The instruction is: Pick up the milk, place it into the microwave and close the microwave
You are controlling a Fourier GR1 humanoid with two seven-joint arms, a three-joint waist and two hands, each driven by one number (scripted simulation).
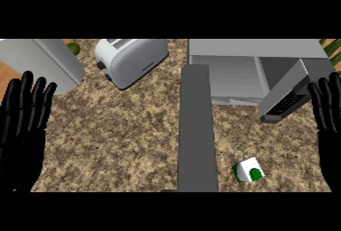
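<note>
Looking down, you see the small white milk carton with a green spot [248, 171] sitting alone on the speckled stone counter [126, 144], near the front, well apart from the grey microwave with its door swung open [230, 74]. Your left hand [23, 122] and right hand [328, 117] rest at the sides, fingers straight, holding nothing. The carton looks light and a bit squashy, so take it by its flat sides.
</note>
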